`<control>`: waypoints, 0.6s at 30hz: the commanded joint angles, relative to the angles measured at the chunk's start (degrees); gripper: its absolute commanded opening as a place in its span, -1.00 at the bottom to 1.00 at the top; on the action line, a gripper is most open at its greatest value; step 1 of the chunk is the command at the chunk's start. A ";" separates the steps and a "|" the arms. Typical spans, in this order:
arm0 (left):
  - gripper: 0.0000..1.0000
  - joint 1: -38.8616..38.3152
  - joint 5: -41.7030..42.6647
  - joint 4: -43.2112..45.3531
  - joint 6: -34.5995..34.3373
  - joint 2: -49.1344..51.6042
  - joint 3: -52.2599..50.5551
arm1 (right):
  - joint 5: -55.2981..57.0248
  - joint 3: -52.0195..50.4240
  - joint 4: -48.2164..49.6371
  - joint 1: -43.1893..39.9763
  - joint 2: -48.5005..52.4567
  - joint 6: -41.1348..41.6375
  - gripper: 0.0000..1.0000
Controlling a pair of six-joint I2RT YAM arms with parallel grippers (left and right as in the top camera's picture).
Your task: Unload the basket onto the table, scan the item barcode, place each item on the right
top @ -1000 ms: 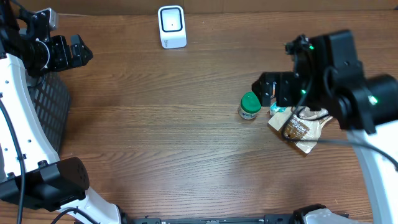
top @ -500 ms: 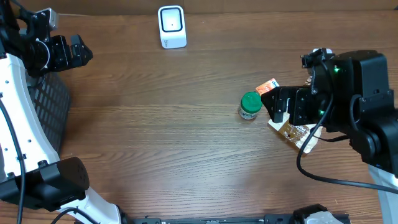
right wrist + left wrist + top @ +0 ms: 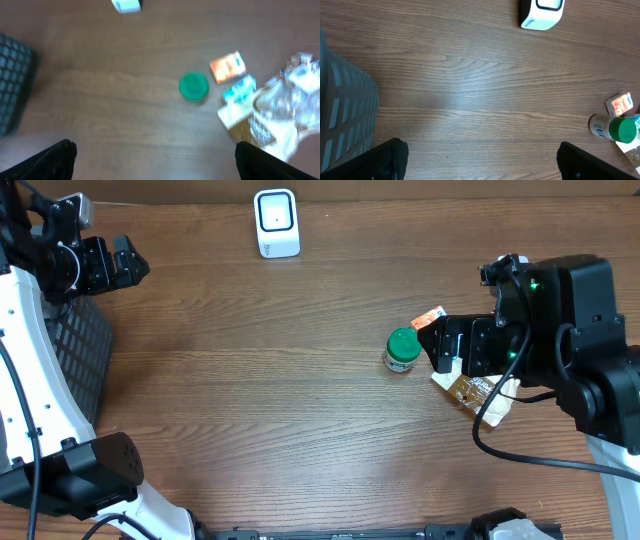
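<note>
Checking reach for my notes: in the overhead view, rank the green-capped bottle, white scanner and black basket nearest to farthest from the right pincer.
1. Green-capped bottle, just beside the right pincer.
2. White scanner, far edge.
3. Black basket, far left.

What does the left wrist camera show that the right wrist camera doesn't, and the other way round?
Left wrist only: the dark window of the scanner and the white side of the bottle. Right wrist only, blurred: the clear-wrapped packs. Both: the bottle's green cap, the orange packet, the basket and the wooden table.
</note>
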 commanded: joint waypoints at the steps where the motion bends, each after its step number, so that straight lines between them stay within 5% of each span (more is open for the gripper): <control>1: 0.99 0.20 0.04 -0.13 1.09 -1.07 1.14 | 2.38 -3.74 4.15 0.26 -5.66 -0.44 1.00; 18: 0.99 0.20 0.04 -0.13 1.09 -1.07 1.14 | 4.15 -45.79 43.36 -7.17 -44.63 -0.44 1.00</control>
